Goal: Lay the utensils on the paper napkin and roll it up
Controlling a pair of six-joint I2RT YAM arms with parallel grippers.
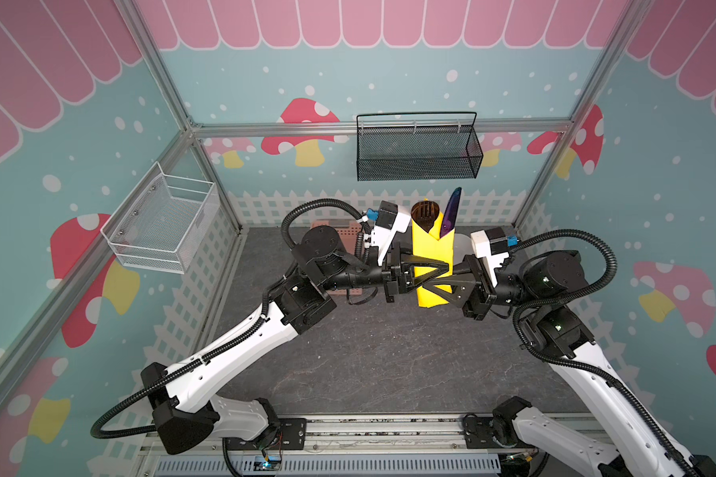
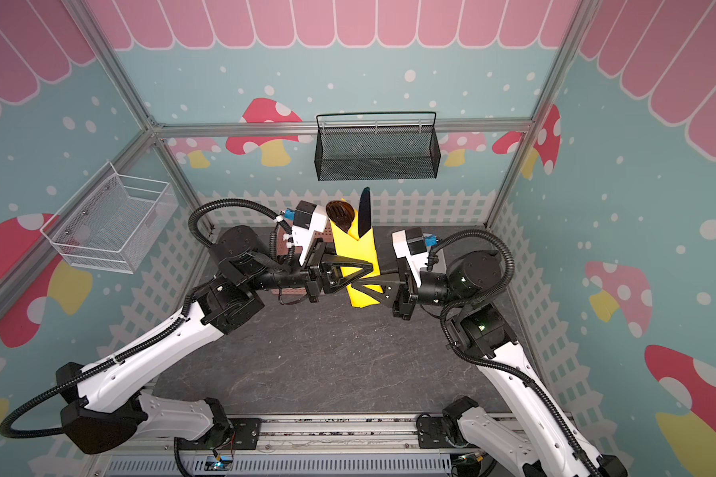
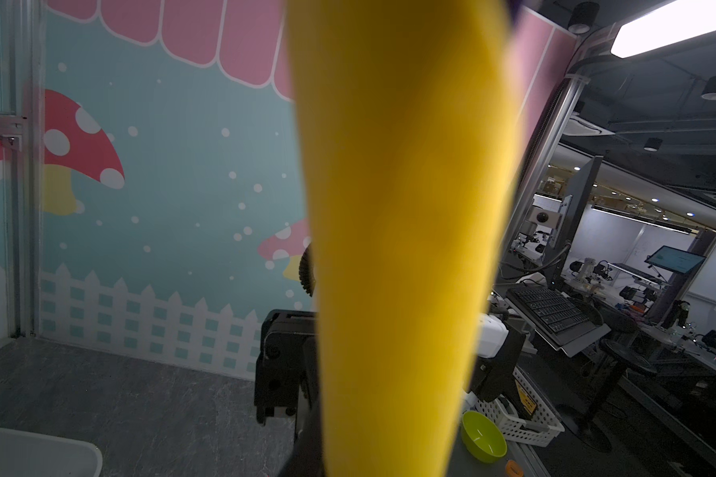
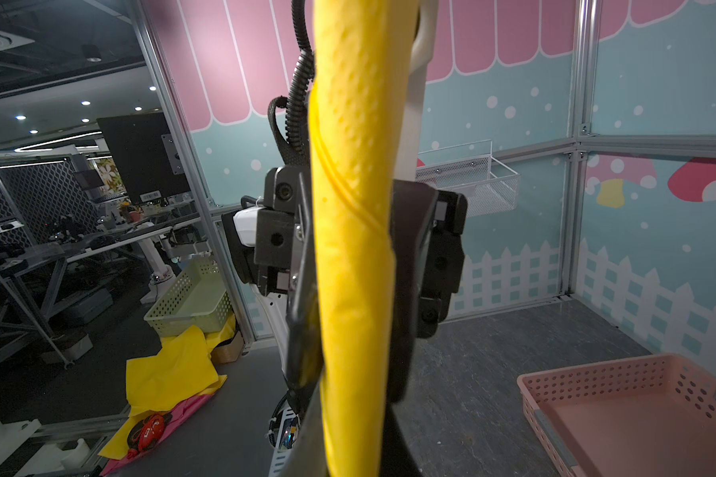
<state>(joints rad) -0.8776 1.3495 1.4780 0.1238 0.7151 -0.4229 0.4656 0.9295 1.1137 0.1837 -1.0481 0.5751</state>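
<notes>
landmark: black mesh basket (image 1: 417, 153), hung on back-wall rail | white wire basket (image 1: 162, 225): on side wall, left of and lower than black mesh basket, well apart | pink perforated tray (image 4: 633, 413): on dark grey marbled tabletop (image 1: 368, 363), below black mesh basket, offset left, partly hidden

The rolled yellow paper napkin (image 3: 402, 247) stands upright, blurred, filling the middle, with grey tabletop (image 3: 141, 404) behind and a green bowl (image 3: 483, 437) beside its lower end.
</notes>
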